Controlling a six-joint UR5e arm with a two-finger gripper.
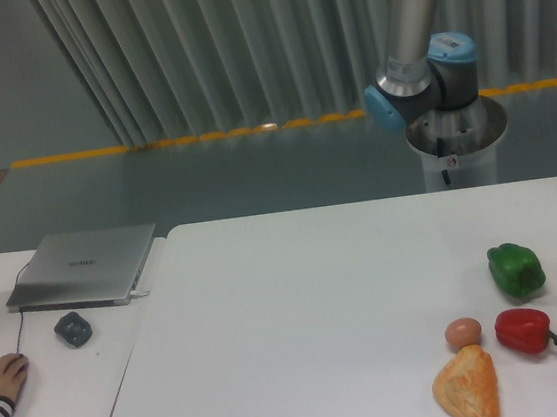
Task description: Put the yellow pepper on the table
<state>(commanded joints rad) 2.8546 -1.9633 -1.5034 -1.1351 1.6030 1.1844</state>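
The yellow pepper is out of view. The white table [299, 297] fills the lower middle and right of the camera view. Only the arm's base [457, 138] and its blue-jointed elbow [416, 92] show, behind the table's far right. The gripper itself is past the right edge of the frame, so nothing can be said of its jaws.
On the table's right side lie a green pepper [515, 269], a red pepper [524, 330], a brown egg [463, 331] and an orange-brown pastry [468, 385]. The left desk holds a grey laptop [84, 267], a mouse [73, 329] and a person's hand [1, 379].
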